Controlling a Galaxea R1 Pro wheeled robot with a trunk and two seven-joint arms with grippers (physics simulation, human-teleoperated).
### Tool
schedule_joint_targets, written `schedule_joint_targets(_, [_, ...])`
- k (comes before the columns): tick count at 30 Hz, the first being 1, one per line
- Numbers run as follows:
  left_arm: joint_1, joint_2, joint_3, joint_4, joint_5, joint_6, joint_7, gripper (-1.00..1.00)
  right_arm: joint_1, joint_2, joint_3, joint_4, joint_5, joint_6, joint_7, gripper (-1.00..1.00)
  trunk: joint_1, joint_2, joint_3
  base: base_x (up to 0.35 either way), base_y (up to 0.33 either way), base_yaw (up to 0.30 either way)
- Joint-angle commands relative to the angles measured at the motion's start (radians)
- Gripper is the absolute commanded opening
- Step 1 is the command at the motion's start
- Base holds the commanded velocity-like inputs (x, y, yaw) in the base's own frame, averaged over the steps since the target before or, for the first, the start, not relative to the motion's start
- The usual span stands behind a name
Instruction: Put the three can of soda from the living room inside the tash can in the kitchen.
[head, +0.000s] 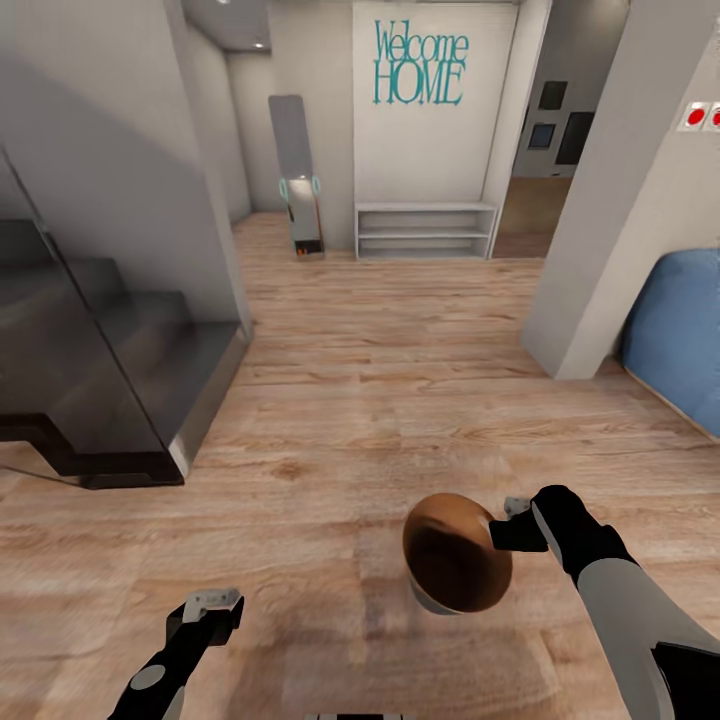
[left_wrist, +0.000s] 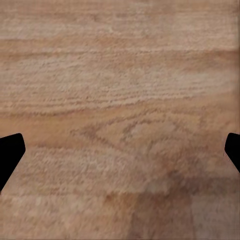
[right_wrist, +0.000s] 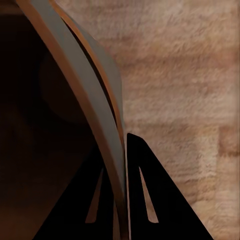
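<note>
- The wood floor (head: 380, 400) runs ahead through a hallway to a white wall with a "Welcome HOME" sign (head: 420, 65) and a low white shelf (head: 426, 232); a dark staircase (head: 100, 370) stands at the left and a blue sofa (head: 680, 330) edges in at the right.
- The bin (head: 455, 552) hangs above the floor, carried in front of the robot, tilted so its dark inside faces the head camera. No soda cans show inside it or anywhere else here.
- The right claw (head: 510, 530) is closed on the bin's rim, one finger (right_wrist: 145, 195) outside the wall and one inside, as the right wrist view shows.
- The left claw (head: 215, 605) hangs over bare floor, spread wide with nothing held; its dark tips sit at the two edges of the left wrist view.
- Risk: the hold is a thin pinch on one side of the rim, so I judge a jolt while driving could let the bin swing or slip out. Being tilted, it might also spill any can dropped in.
</note>
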Motion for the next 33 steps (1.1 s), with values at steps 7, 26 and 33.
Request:
schedule_joint_targets(7, [0.0, 0.0, 0.0, 0.0, 0.0, 0.001, 0.0, 1.0, 0.0, 0.001, -0.001, 0.0, -0.024, 0.005, 0.006, -1.0, -0.003, 0.002, 0.027, 0.0, 0.0, 0.0])
schedule_joint_targets(26, [0.0, 0.0, 0.0, 0.0, 0.0, 0.001, 0.001, 1.0, 0.0, 0.005, 0.031, 0.0, -0.025, 0.001, 0.007, -1.0, -0.012, 0.006, 0.101, 0.0, 0.0, 0.0])
schedule_joint_targets(33, [0.0, 0.0, 0.0, 0.001, 0.0, 0.001, 0.001, 1.0, 0.0, 0.009, 0.032, 0.0, -0.025, 0.004, 0.006, -1.0, -0.022, 0.021, 0.126, 0.0, 0.0, 0.0])
